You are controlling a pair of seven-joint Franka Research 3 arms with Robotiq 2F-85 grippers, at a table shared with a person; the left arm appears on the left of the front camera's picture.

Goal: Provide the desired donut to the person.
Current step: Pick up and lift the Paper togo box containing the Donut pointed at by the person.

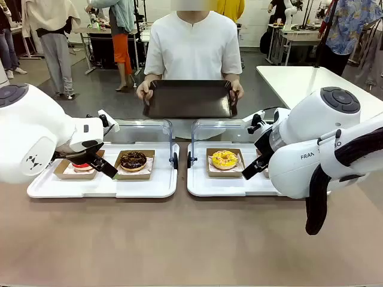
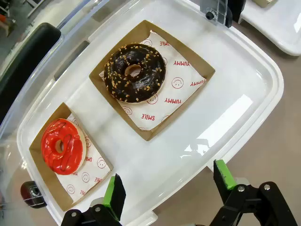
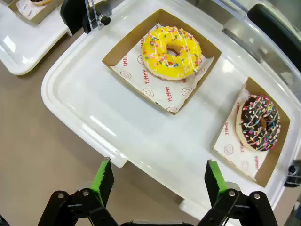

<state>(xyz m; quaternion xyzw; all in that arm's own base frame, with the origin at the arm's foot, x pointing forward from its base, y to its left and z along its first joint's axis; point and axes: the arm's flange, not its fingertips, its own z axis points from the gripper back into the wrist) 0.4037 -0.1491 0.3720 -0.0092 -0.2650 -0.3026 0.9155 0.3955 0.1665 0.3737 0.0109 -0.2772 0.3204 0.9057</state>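
The person stands at the far side and holds a dark tray in both hands. A red-iced donut and a chocolate donut with nuts lie in paper boats on the left white tray. My left gripper hovers open over that tray's near edge. A yellow sprinkled donut and a chocolate sprinkled donut lie on the right white tray. Above its near edge my right gripper is open and holds nothing. Which donut is the desired one I cannot tell.
Clear lids stand open behind both white trays, between the donuts and the person. Bare brown table stretches in front of the trays. A white table stands at the back right, and bystanders move in the background.
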